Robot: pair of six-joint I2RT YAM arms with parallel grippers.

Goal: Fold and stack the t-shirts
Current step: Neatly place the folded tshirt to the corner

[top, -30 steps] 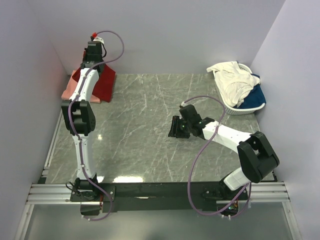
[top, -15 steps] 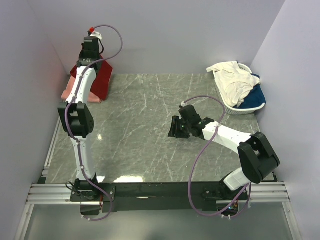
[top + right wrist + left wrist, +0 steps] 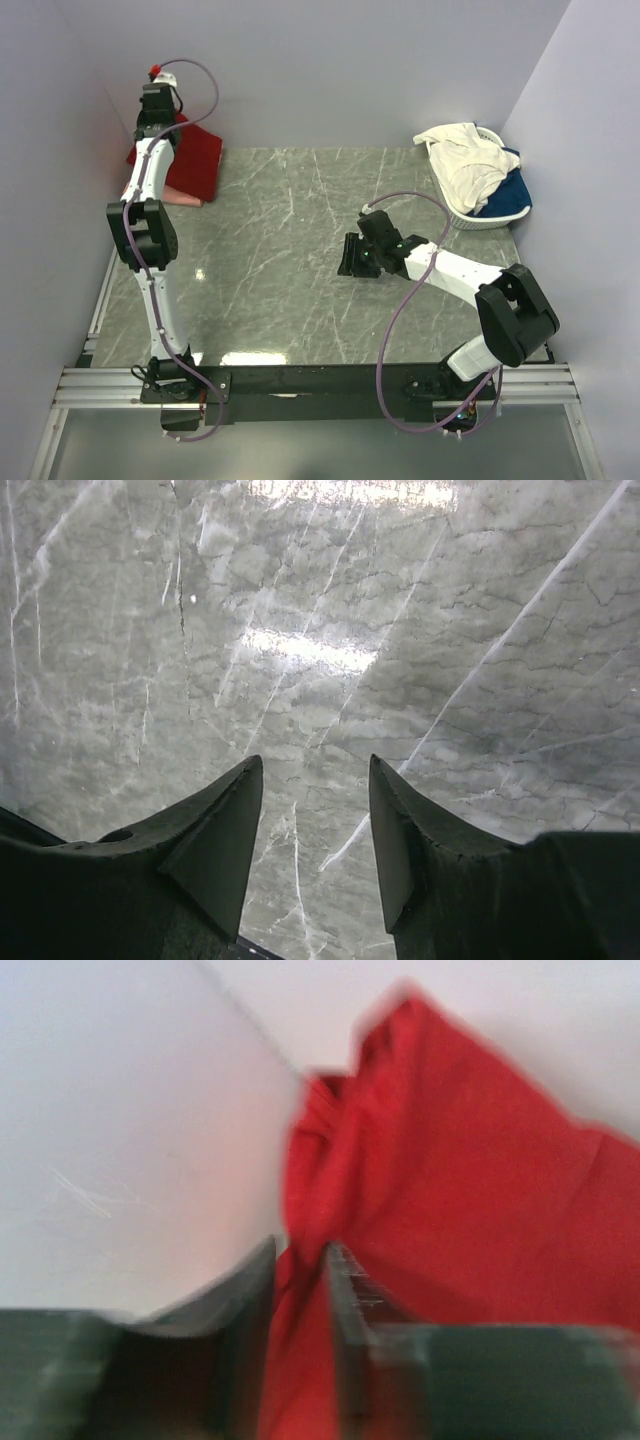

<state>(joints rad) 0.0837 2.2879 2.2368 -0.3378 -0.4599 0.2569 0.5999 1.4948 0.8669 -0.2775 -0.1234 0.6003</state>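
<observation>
Being pinched between narrowly parted jaws of left claw (image 3: pixel 302 1250): 1 red tee (image 3: pixel 450 1190), far-left corner, over 1 pink tee (image 3: pixel 182 192). Right claw (image 3: pixel 315 770) being held open, empty, above table (image 3: pixel 270 250). 1 cream tee (image 3: pixel 465 160) + 1 blue tee (image 3: pixel 505 195) lying in basket (image 3: pixel 480 222), far right.

1. No writing, brand mark, number or sign can be read in any of the views.
2. The red t-shirt (image 3: pixel 450 1180) shows only plain cloth, and the left wrist view of it is too blurred to make out any small print.
</observation>
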